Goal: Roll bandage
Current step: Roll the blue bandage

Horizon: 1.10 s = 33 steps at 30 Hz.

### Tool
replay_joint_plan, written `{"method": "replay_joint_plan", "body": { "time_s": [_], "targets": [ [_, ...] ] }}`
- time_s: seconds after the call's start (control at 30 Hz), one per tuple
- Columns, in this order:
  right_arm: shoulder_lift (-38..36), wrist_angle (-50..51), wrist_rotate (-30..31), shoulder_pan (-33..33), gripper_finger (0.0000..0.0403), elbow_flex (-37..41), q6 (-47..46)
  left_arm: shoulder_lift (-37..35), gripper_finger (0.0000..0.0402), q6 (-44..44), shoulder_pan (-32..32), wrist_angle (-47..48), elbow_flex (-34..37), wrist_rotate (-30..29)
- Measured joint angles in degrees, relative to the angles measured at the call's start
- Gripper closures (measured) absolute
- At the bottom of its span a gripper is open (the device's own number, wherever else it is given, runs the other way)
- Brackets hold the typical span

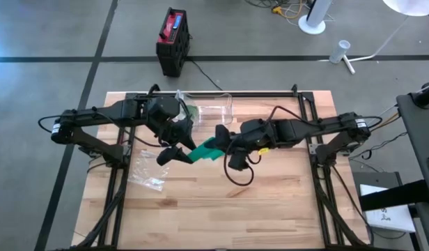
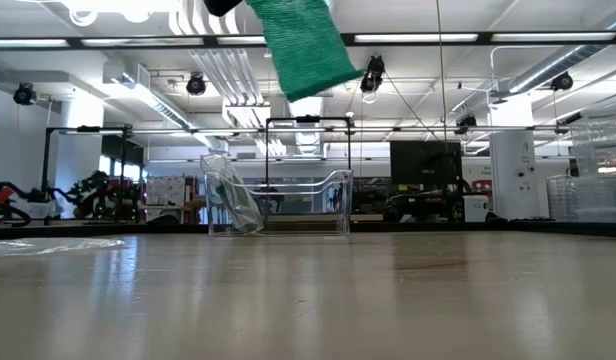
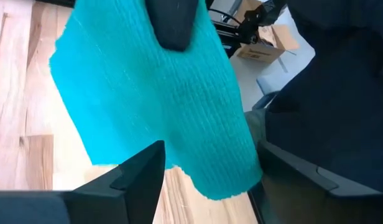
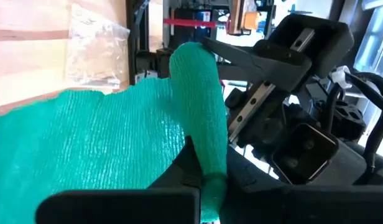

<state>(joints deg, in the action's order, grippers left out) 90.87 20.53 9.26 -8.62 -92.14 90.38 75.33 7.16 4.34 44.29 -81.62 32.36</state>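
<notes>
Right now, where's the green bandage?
The green bandage hangs above mid-table in the high view, between the left gripper and right gripper, in front of the clear plastic container.

Green bandage (partly rolled) hangs unfurled above the table.

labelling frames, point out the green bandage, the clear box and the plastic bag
green bandage point(image 1: 204, 150), high view, middle of the strip
clear box point(image 1: 213, 106), high view, its side wall
plastic bag point(image 1: 146, 171), high view, its middle
</notes>
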Motion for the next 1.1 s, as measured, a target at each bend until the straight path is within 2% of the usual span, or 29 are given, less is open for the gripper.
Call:
{"method": "replay_joint_plan", "body": {
  "time_s": [0.3,0.5,1.0,1.1],
  "targets": [
    [0.0,0.1,-5.0,2.1,0.0395,0.0,2.7,0.0,0.0155,0.2,0.0,-0.4,0.0,-0.1],
    [0.0,0.1,-5.4,2.6,0.0395,0.1,6.2,0.0,0.0188,-0.3,0.0,-0.9,0.0,0.4],
    [0.1,-0.1,-6.4,3.0,0.0394,0.1,6.8,0.4,0.0267,-2.2,0.0,-1.4,0.0,0.0],
    [0.1,0.2,-6.3,3.0,0.0372,0.1,5.3,0.4,0.0299,-3.3,0.0,-1.4,0.0,-0.2]
  ]
}}
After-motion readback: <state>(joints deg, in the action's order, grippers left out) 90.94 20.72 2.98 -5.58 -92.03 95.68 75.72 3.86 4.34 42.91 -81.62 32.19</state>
